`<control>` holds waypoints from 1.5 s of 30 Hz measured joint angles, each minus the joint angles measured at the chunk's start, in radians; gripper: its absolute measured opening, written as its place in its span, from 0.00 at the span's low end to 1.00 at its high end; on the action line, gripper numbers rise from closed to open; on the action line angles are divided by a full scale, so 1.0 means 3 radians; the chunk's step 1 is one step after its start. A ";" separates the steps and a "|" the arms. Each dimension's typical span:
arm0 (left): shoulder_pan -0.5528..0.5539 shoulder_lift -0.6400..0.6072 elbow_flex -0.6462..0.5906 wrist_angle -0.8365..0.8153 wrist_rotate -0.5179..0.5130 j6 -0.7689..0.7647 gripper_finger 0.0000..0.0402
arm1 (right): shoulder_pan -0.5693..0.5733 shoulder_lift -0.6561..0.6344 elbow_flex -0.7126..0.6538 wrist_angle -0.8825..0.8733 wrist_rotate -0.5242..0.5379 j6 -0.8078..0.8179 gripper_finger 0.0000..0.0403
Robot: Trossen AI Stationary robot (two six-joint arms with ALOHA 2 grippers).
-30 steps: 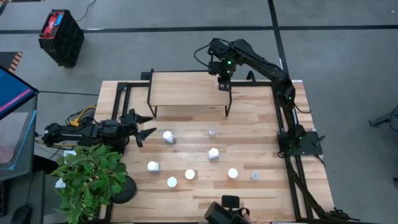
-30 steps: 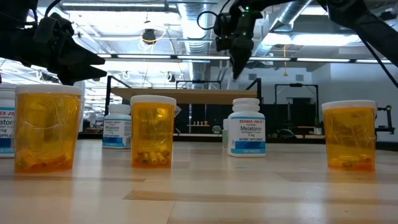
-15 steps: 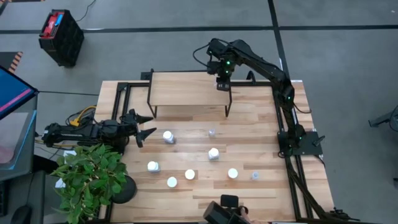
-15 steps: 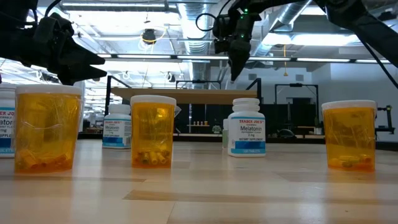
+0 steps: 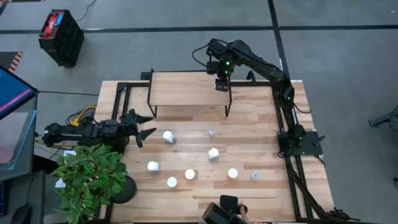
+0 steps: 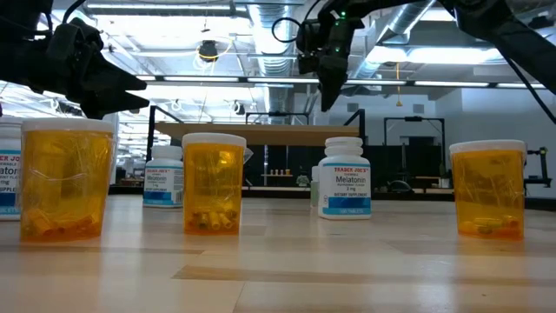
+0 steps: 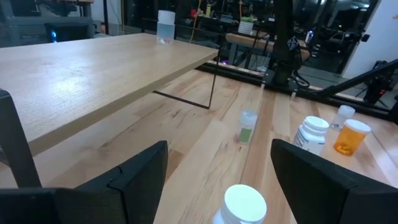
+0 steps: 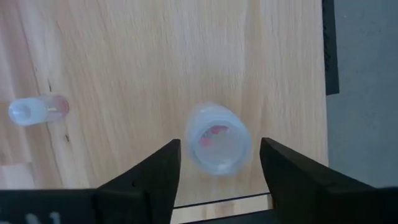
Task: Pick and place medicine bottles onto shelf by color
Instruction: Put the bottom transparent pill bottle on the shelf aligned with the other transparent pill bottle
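The shelf (image 5: 186, 90) stands at the table's far side. A clear bluish bottle (image 8: 216, 146) stands upright on the shelf's far right corner; it also shows in the left wrist view (image 7: 166, 26). My right gripper (image 5: 221, 85) hangs above it, open, its fingers on either side of the bottle without touching it. The other bottles stand on the table: white (image 6: 345, 178) and orange (image 6: 213, 183) ones, and two clear ones (image 5: 212, 132) (image 5: 254, 175). My left gripper (image 5: 147, 124) waits open at the table's left side.
A potted plant (image 5: 93, 177) stands at the table's near left corner. A black frame (image 5: 124, 93) runs along the table's far and left edges. The clear bottle on the table shows past the shelf's near edge in the right wrist view (image 8: 37, 110).
My right gripper has drifted a little toward the table's left edge above the shelf's far right corner, opening wider. The bottles have kept still.
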 joint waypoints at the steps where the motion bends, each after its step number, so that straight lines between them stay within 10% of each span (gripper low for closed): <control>1: 0.0001 0.0000 0.0000 0.0000 0.0000 0.0000 0.68 | 0.0005 -0.0001 0.0002 -0.0001 0.0005 0.0000 0.60; 13: 0.0000 0.0000 0.0000 0.0000 0.0001 0.0001 0.68 | 0.0188 -0.0479 0.0001 -0.0331 0.0420 0.0505 0.61; 25: 0.0000 0.0000 0.0000 0.0000 -0.0003 0.0001 0.68 | 0.1222 -0.1546 -0.0132 -0.0306 -0.0168 0.1734 0.61; 36: 0.0000 0.0000 -0.0001 0.0005 0.0000 -0.0151 0.68 | 0.3079 -0.2807 -0.2123 -0.0322 0.0668 0.4121 0.55; 45: -0.0001 0.0000 -0.0008 0.0045 0.0295 -0.0239 0.68 | 0.4115 -0.2900 -0.3276 0.0079 0.0809 0.5133 0.51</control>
